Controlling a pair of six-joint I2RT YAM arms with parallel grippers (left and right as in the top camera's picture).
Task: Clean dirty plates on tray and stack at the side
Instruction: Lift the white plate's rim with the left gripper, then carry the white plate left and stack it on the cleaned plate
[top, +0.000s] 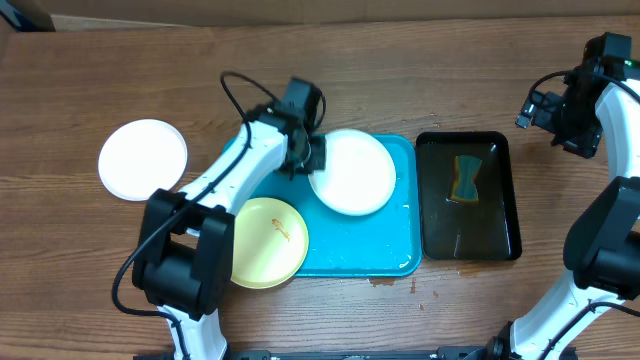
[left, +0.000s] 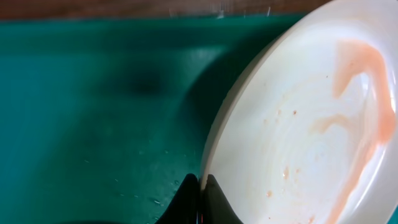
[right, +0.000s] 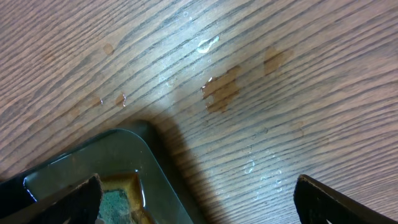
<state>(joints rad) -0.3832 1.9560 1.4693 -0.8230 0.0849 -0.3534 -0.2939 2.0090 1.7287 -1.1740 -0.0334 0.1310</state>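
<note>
A white plate (top: 352, 171) with orange smears is held tilted over the turquoise tray (top: 400, 250). My left gripper (top: 312, 158) is shut on its left rim; the left wrist view shows the jaws (left: 200, 186) pinching the plate's rim (left: 298, 124) over the tray (left: 93, 112). A pale yellow plate (top: 265, 242) with a small smear sits on the tray's front left corner. A clean white plate (top: 143, 159) lies on the table at the left. My right gripper (top: 555, 115) is open and empty, raised at the far right (right: 199, 199).
A black tray (top: 500, 220) holding water and a sponge (top: 466, 178) stands right of the turquoise tray; its corner (right: 124, 155) shows in the right wrist view. Water drops and stains mark the wooden table (right: 221, 87).
</note>
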